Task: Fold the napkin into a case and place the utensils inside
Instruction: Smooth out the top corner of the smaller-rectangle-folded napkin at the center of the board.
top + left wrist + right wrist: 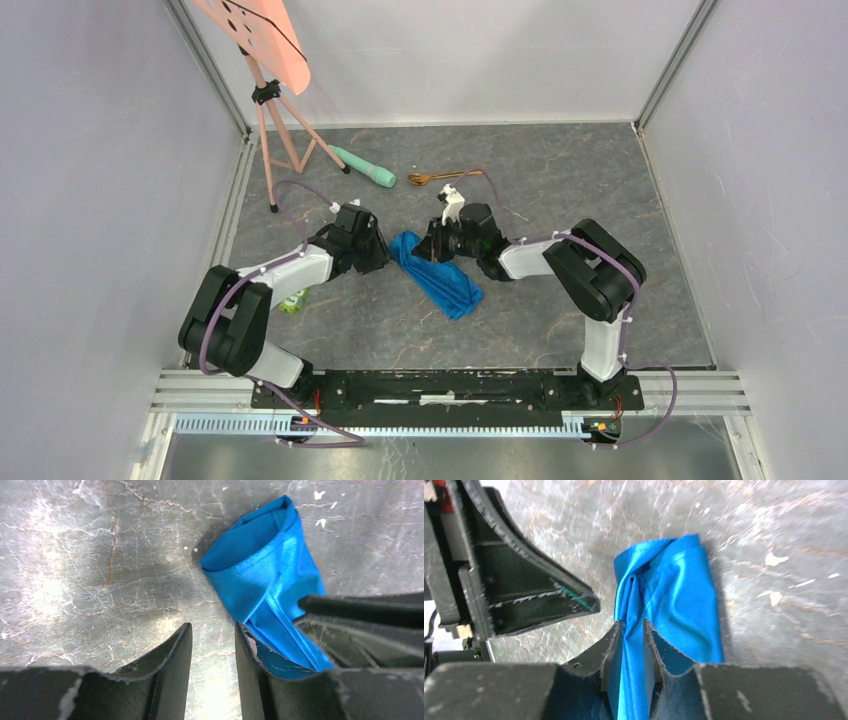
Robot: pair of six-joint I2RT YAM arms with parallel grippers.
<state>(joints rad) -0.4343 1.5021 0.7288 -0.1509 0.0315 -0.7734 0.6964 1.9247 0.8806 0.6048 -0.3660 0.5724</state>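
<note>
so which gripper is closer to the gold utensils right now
Right. The right gripper, hovering over the far end of the napkin, sits just on the near side of the utensils. The left gripper is across the napkin, farther off to their left.

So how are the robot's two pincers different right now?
The right pincer is part open above the blue napkin, holding nothing; the left pincer has only bare table in its gap. The napkin lies beneath the right pincer, but lies beside the left pincer, outside one finger. Both are black and low over the table.
</note>
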